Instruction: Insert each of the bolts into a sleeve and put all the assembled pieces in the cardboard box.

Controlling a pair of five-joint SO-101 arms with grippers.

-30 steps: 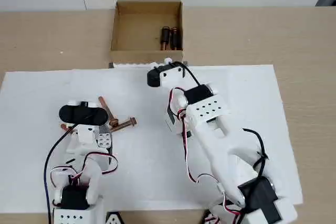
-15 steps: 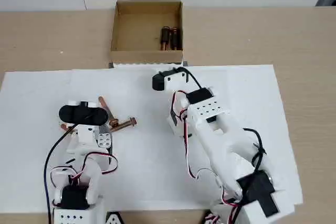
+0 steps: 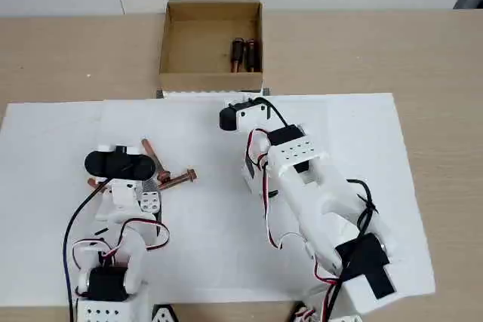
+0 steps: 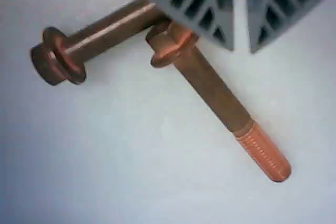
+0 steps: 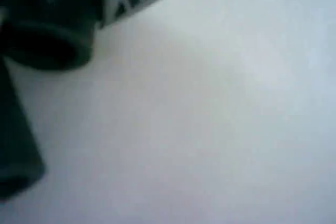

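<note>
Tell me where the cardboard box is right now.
In the high view, the cardboard box sits on the bare table at the far middle, just beyond the far edge of the white paper, with assembled pieces lying in its right part.

No text, label, number or sign can be read anywhere (the cardboard box (image 3: 211, 81) shows plain brown walls, the paper sheet (image 3: 204, 246) is plain white, and the bolt (image 4: 210, 87) seen up close bears no legible marking).

Left gripper (image 4: 240, 45) points down from a folded arm; right gripper (image 3: 243, 114) sits forward, arm outstretched
</note>
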